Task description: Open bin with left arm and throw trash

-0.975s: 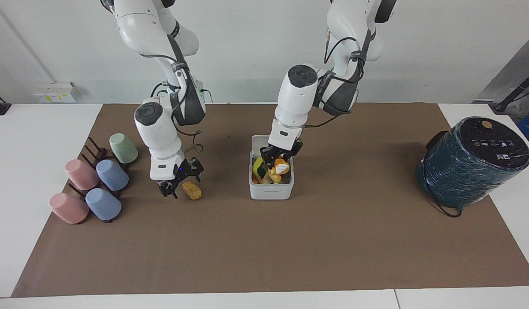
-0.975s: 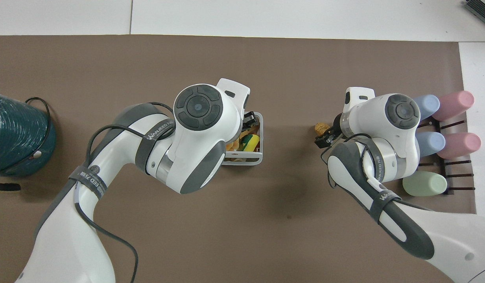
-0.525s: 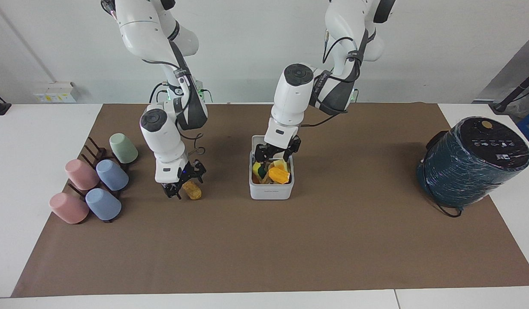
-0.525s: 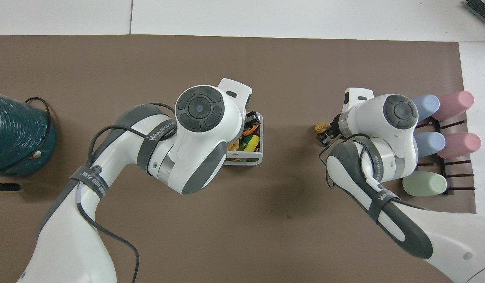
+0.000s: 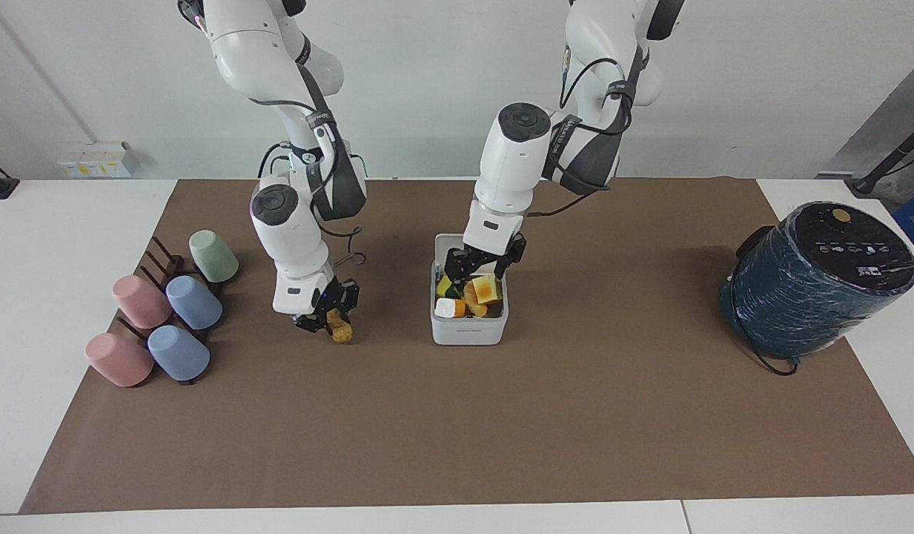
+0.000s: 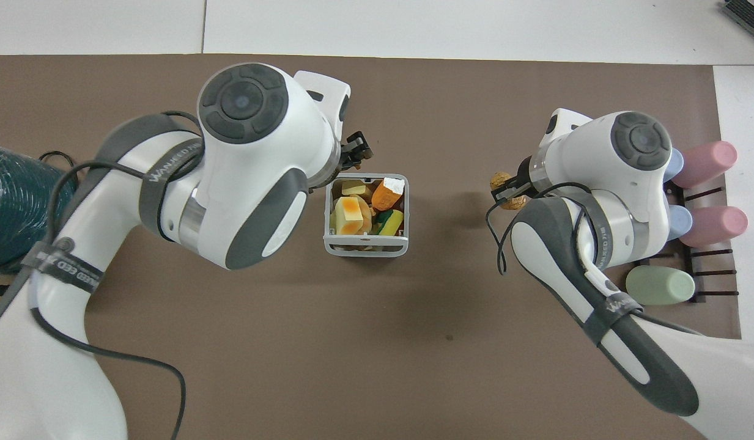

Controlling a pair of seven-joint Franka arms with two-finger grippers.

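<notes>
Facing view: right tool around crusty oblong

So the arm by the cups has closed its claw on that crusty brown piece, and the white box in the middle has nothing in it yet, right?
Not quite. The white bin already holds several toy-food bits, among them an orange piece with a white end, as the overhead view shows. The rest stands: the right gripper is closed on the tan-brown crusty piece beside the cups.
</notes>
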